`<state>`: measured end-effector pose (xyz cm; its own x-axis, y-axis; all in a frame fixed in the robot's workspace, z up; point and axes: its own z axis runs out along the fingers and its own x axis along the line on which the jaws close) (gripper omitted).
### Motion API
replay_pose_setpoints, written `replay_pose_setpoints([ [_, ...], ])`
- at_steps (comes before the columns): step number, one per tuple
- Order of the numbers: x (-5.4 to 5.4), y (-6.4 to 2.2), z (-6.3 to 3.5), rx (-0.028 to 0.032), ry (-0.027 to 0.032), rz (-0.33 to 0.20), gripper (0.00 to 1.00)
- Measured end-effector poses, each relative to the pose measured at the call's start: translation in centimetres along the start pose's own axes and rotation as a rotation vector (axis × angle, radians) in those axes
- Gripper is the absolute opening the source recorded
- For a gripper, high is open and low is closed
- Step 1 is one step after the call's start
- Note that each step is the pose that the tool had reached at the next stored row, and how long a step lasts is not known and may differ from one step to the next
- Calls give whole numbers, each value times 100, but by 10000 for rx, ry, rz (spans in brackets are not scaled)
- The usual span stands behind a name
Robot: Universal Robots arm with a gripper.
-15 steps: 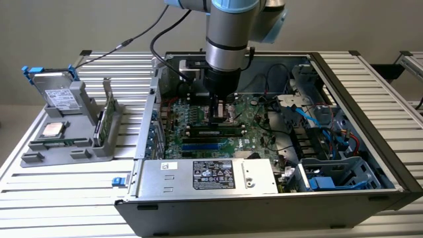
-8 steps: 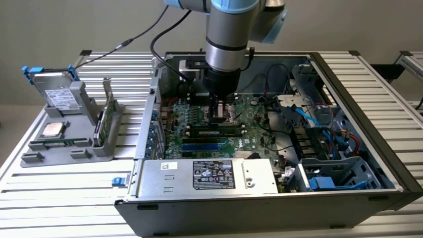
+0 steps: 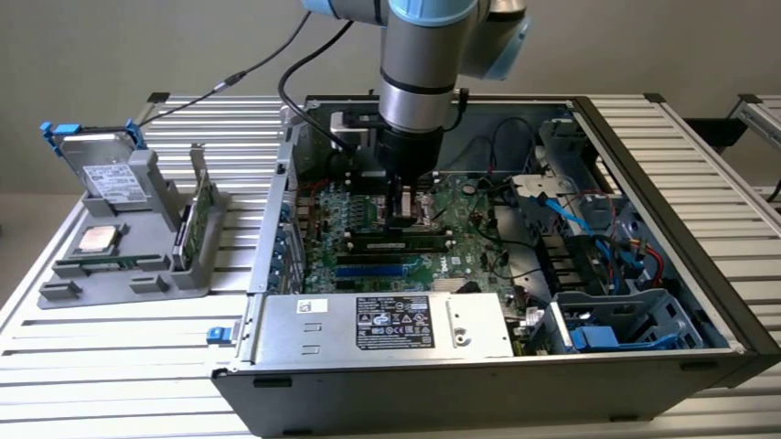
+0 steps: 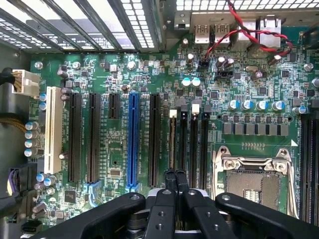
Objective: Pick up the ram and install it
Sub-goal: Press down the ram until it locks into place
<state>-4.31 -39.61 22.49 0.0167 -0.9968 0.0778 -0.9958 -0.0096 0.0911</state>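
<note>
Green ram (image 3: 393,243) sits in its slot at frame centre under my clenched tool (image 3: 403,218), so I should press straight down, evenly.

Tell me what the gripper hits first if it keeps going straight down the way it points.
Probably the RAM stick seated edge-on in its motherboard slot: the shut gripper sits right over it. Whether they already touch is unclear.

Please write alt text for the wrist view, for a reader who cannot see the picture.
The robot's black hand, fingers shut, is over a green motherboard, its tips at a thin ram stick standing in one of several long black memory slots. Beside them are an empty CPU socket and a blue expansion slot.
</note>
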Motion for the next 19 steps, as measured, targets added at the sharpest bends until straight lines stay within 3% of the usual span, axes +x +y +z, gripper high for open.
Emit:
replay_pose_setpoints([
  [7, 6, -10, -102, -3, -3, 0, 10],
  [19, 52, -276, -174, -48, -9, -14, 10],
])
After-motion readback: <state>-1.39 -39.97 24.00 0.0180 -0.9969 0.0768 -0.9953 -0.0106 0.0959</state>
